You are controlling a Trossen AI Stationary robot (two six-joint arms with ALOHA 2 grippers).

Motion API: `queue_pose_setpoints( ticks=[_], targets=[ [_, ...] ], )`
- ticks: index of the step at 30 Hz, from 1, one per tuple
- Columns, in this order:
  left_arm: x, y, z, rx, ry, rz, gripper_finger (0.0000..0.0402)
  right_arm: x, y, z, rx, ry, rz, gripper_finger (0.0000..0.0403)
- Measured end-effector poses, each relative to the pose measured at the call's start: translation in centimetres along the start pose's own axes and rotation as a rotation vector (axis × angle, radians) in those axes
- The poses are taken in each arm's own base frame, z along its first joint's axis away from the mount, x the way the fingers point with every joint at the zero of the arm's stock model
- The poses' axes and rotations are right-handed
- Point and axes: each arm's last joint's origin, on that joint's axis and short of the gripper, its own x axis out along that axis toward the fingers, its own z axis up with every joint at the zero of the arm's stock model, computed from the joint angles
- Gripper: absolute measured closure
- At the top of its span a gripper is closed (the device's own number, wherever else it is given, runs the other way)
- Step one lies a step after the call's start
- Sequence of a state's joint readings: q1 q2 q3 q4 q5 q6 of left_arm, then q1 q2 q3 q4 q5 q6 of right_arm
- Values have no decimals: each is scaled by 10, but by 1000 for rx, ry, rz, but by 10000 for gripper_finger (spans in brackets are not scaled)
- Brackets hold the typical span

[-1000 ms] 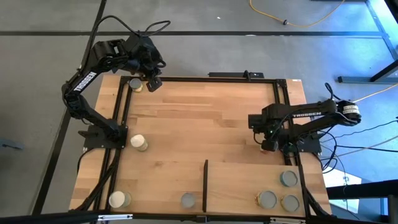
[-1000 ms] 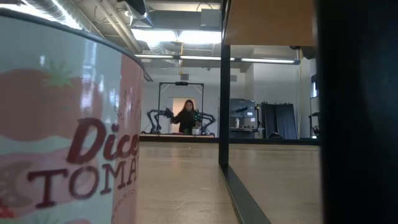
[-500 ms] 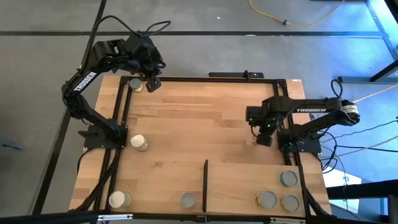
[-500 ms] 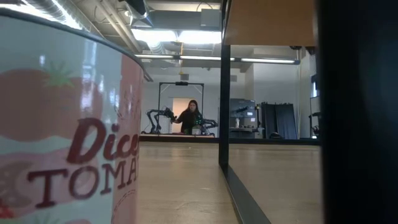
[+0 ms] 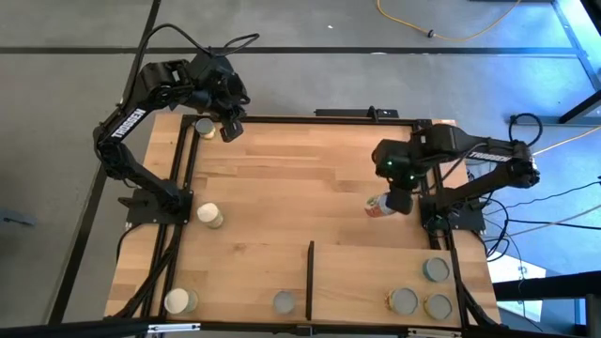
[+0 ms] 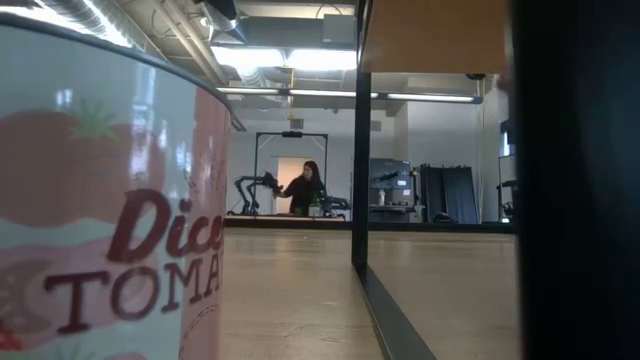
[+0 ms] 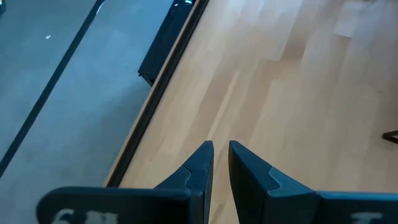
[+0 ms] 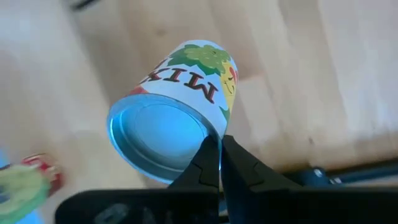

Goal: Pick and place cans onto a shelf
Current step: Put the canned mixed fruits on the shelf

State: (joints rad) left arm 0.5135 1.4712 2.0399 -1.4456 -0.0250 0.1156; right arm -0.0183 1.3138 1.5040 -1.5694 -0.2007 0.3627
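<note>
High view: The left claw (image 5: 231,127) hung over the far left corner of the table (image 5: 300,178), just beside 1 can (image 5: 205,128) standing at that corner. The right claw (image 5: 396,201) was above the right half of the table, clenched on the rim of a tilted can (image 5: 377,207) with a red and white side. The shelf (image 5: 380,272), edged on its left by a thin black strip (image 5: 310,279), lay at the near right; 3 grey-topped cans (image 5: 436,269) (image 5: 404,300) (image 5: 438,306) stood on its right part. Another grey-topped can (image 5: 284,301) stood just left of the strip. 2 cream-topped cans (image 5: 208,214) (image 5: 177,300) stood along the left side, well apart.

Low view: A can (image 6: 105,200) with a tomato label filled the left of the picture. A person (image 6: 308,188) showed far off in the room. Neither claw could be made out.

Left wrist view: The left claw (image 7: 221,155) held nothing; its fingers (image 7: 198,167) stood close together with a narrow gap, over bare wood near the table's black edge (image 7: 160,78).

Right wrist view: The right claw (image 8: 220,149) was closed on the rim of the can (image 8: 174,106), which hung tilted above the table with its metal end toward the camera.
</note>
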Motion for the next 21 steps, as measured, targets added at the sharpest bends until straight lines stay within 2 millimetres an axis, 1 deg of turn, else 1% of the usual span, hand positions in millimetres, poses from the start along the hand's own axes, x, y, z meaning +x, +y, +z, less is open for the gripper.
queue_pose_setpoints(
  ticks=[4, 8, 15, 21],
  targets=[
    [0, 0, 0, 0, 0, -1, 360, -8, 20, -1, -58, -13, 38, 401],
    [0, 0, 0, 0, 0, -1, 360, -12, 38, -9, -95, -8, 73, 401],
    [0, 0, 0, 0, 0, -1, 360, -6, 66, -31, -141, 78, 124, 401],
    [0, 0, 0, 0, 0, -1, 360, -3, 83, -48, -173, 113, 122, 401]
  ],
)
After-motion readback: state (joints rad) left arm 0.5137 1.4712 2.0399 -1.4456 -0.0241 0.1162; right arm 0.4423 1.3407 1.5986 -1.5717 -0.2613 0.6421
